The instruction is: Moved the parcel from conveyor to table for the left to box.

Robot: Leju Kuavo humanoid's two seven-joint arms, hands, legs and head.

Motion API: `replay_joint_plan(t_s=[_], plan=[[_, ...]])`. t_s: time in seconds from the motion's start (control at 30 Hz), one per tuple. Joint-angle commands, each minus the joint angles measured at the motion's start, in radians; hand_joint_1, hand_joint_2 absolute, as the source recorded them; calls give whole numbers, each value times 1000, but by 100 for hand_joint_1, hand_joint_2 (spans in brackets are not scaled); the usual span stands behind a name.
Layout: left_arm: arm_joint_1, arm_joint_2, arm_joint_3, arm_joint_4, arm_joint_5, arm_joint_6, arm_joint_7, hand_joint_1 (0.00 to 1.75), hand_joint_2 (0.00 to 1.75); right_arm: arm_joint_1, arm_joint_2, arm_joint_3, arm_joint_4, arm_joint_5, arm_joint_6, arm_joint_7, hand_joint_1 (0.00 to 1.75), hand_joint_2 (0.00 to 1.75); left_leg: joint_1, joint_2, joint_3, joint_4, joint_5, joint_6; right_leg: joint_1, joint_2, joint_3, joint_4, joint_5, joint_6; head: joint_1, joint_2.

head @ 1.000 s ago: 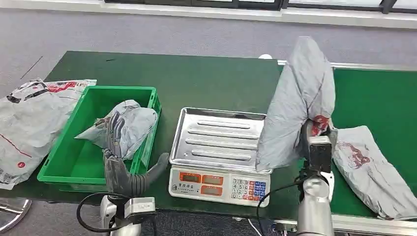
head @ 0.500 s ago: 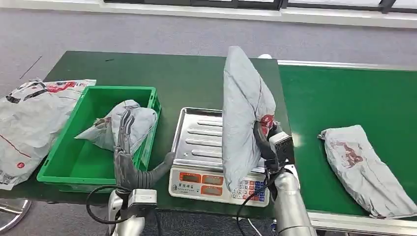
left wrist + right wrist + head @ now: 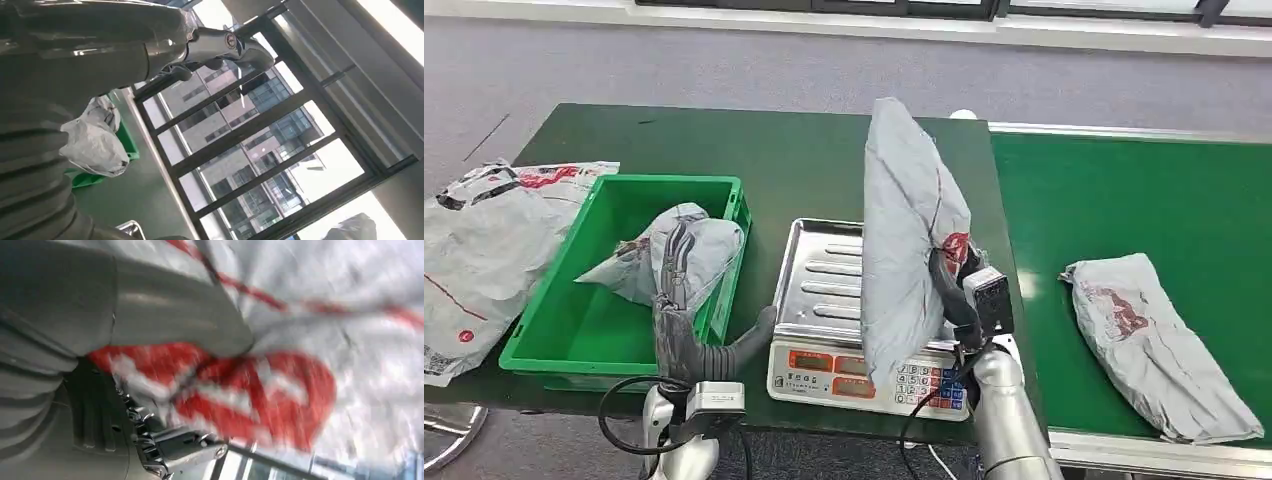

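Grey parcel (image 3: 909,235) hangs upright over the scale tray (image 3: 824,280), gripped by your right robot hand (image 3: 954,290). Off the conveyor (image 3: 1124,190); set-down and boxing remain. Left robot hand (image 3: 686,300) waits, fingers spread, beside the green bin (image 3: 574,330).

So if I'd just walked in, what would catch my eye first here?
Probably the tall grey parcel held upright by the right robot hand over the steel scale at the table's middle. Next, the green bin to its left with another parcel inside, the left robot hand raised open in front of it. A third bag lies on the conveyor at right.
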Motion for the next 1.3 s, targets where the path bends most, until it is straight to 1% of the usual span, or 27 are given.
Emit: replay_joint_plan(t_s=[0.03,0.1,0.17,0.2,0.23,0.37,0.47,0.57,0.6,0.63,0.7,0.73,0.77,0.8,0.83,0.87,0.9,0.93,1.0,1.03,1.1,1.13,1.17,1.2,1.23,1.27,1.3], plan=[[-41,-25,-7,50,2,1,4,0,175,-15,-24,35,39,-6,-18,5,44,175,1,-1,1,-1,0,0,1,-1,2,-1,0,-1,0,0],[-41,-25,-7,50,2,1,4,0,175,-15,-24,35,39,-6,-18,5,44,175,1,-1,4,-3,1,-1,1,-2,5,-4,1,-1,0,0],[-41,-25,-7,50,2,1,4,0,175,-15,-24,35,39,-6,-18,5,44,175,1,-1,1,-1,0,0,1,-1,1,-1,0,-1,0,0],[-41,-25,-7,50,2,1,4,0,175,-15,-24,35,39,-6,-18,5,44,175,1,-2,2,-1,1,-1,1,-2,2,-2,0,-1,0,0],[-43,-23,-9,53,1,0,5,0,175,-5,-21,35,20,-6,-29,12,0,175,1,-1,3,-2,1,-1,1,-2,3,-3,0,-1,0,0],[-39,-19,-19,61,0,10,4,0,175,10,-20,38,-4,8,-62,25,0,175,1,-2,1,-1,0,0,1,-2,2,-1,0,-1,0,0],[-41,-16,-26,65,2,17,2,0,175,10,-26,36,6,18,-73,33,0,175,1,-2,3,-3,1,-1,1,-3,4,-4,0,-1,0,0],[-46,-11,-31,74,12,20,-1,0,175,10,-25,33,4,44,-111,28,0,175,0,-1,1,-1,0,0,1,-1,1,-1,0,-1,0,0],[-47,-10,-30,78,14,18,-1,0,175,11,-24,33,3,52,-122,30,0,175,1,-1,3,-2,1,-1,1,-2,3,-3,0,-1,0,0],[-52,-9,-23,86,12,20,0,0,175,8,-27,40,2,94,-168,42,0,175,0,-2,1,-1,1,0,1,-2,1,-1,0,-1,0,0],[-51,-8,-20,75,9,18,-3,0,175,3,-29,47,4,173,-267,61,0,175,1,-2,3,-2,1,-1,1,-3,4,-3,0,-1,0,0],[-51,-8,-21,67,8,14,-5,0,175,7,-25,45,-12,226,-351,66,0,175,1,-1,1,-1,0,0,1,-1,1,-1,0,-1,0,0],[-53,-7,-23,65,6,12,-5,0,175,11,-22,43,-26,250,-395,63,0,175,1,-1,2,-2,1,-1,1,-1,2,-2,0,-1,0,0],[-56,-9,-24,62,4,9,0,0,175,22,-18,48,-55,256,-396,73,0,175,1,-1,0,0,0,0,1,-1,1,0,0,-1,0,0],[-61,-8,-28,63,2,7,1,0,175,36,-11,43,-88,282,-456,60,0,175,1,-1,4,-3,1,-1,1,-2,4,-4,1,-1,0,0],[-69,-7,-31,69,3,3,2,0,175,53,1,42,-133,296,-524,27,0,175,0,-2,0,0,1,0,0,-3,1,0,0,-1,0,0],[-94,-6,-38,93,8,-9,4,0,175,94,16,65,-236,283,-622,-31,0,175,1,-3,1,-1,0,-1,1,-3,2,-1,0,-1,0,0],[-122,-5,-44,124,20,-28,5,0,175,147,23,97,-406,294,-676,-31,0,175,1,-3,1,-1,0,-1,1,-4,2,-1,-1,-1,0,0],[-224,-17,-43,252,43,-62,9,0,175,243,71,123,-815,396,-676,-31,0,175,0,-6,-1,1,1,-1,1,-6,0,1,-2,-1,0,0],[-277,-26,-37,320,49,-76,14,0,175,270,71,157,-942,420,-676,-31,0,175,0,-11,-4,2,1,-1,0,-11,-2,3,-3,-2,0,0],[-399,-48,-11,486,54,-98,41,0,175,315,71,259,-1078,475,-676,-31,0,175,-1,-13,-6,4,1,-1,-1,-14,-4,6,-4,-1,0,0],[-428,-53,-3,526,55,-106,50,0,175,317,71,281,-1103,477,-676,-31,0,175,-1,-12,-7,3,2,-1,-1,-12,-5,4,-2,-1,0,0],[-487,-63,13,611,47,-112,73,0,175,317,71,308,-1156,482,-676,-31,0,175,0,-13,-5,2,2,-1,0,-13,-2,3,-2,-1,0,0],[-540,-73,26,691,45,-125,80,0,175,313,71,342,-1192,477,-676,-31,0,175,-2,-12,-5,2,3,-1,-2,-11,-3,3,-1,-1,0,0],[-540,-73,26,691,45,-125,80,0,175,313,71,342,-1192,477,-676,-31,0,175,0,-11,-4,2,2,-1,0,-11,-1,1,-1,-1,1,0],[-540,-73,26,691,45,-125,80,0,175,313,71,342,-1192,477,-676,-31,0,175,-1,-9,-2,1,2,0,-1,-8,0,1,-1,-1,0,0],[-540,-73,26,691,45,-125,80,0,175,313,71,342,-1192,477,-676,-31,0,175,0,-11,0,-1,3,-1,0,-11,3,-1,-1,-1,1,0]])
